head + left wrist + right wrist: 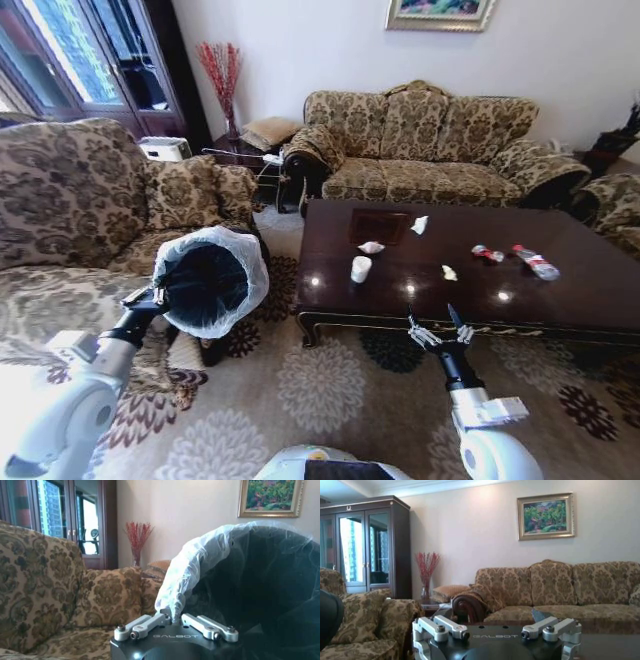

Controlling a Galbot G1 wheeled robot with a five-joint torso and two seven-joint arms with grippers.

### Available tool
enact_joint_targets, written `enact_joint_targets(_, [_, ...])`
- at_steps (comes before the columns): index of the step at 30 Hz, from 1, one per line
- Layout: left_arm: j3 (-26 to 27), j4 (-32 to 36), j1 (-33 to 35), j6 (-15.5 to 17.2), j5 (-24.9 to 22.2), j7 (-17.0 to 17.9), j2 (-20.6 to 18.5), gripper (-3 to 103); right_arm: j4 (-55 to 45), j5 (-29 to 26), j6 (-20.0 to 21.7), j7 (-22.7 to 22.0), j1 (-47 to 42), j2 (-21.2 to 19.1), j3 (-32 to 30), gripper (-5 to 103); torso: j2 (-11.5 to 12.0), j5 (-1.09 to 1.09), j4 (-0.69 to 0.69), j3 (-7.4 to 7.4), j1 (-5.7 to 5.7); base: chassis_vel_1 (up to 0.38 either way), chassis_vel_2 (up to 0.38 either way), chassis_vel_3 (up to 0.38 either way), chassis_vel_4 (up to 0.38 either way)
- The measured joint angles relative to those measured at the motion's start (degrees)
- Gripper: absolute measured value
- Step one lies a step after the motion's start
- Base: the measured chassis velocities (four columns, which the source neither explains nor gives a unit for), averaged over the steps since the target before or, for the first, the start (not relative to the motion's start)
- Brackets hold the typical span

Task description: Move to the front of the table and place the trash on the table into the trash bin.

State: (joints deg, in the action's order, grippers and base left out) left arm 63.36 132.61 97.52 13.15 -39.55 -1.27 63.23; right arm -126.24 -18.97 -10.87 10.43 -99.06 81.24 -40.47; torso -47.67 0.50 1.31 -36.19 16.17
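trash bin (208,283) held tilted off floor, bag rim pinched in left claw (158,296) | trash: paper cup (361,268), wrappers, bottle (536,262) with red label, on tabletop (560,290) | right claw (437,327) spread apart at tabletop's near edge | "GALBOT" on both wrists

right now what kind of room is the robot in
Most likely a home living room: floral-patterned upholstered sofa, dark glossy reddish-brown wooden coffee table on a patterned carpet, and a gilt-framed landscape painting on the wall.
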Motion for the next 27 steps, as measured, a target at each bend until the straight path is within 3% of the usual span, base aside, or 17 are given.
enact_joint_targets(7, [-0.04, 0.0, 0.0, 0.01, 0.01, -0.07, 0.02, 0, 0.0, 0.0, 0.0, -0.05, 0.0, -0.03, -0.05, 100, 0.0, -0.13, -0.02, -0.01, 0.0, 0.0, 0.001, 0.005, -0.006])
enact_joint_targets(15, [-0.06, -0.01, -0.01, 0.01, 0.0, -0.13, 0.02, 0, 0.0, 0.0, 0.0, -0.07, 0.0, -0.02, -0.05, 100, 0.0, 0.0, -0.01, -0.01, 0.0, -0.029, -0.023, 0.012, 0.01])
enact_joint_targets(27, [-0.03, -0.01, -0.01, 0.01, 0.0, -0.09, 0.02, 0, 0.01, 0.0, 0.01, -0.06, 0.0, -0.02, -0.03, 100, 0.0, -0.05, -0.01, -0.01, 0.0, 0.0, 0.0, 0.0, 0.0])
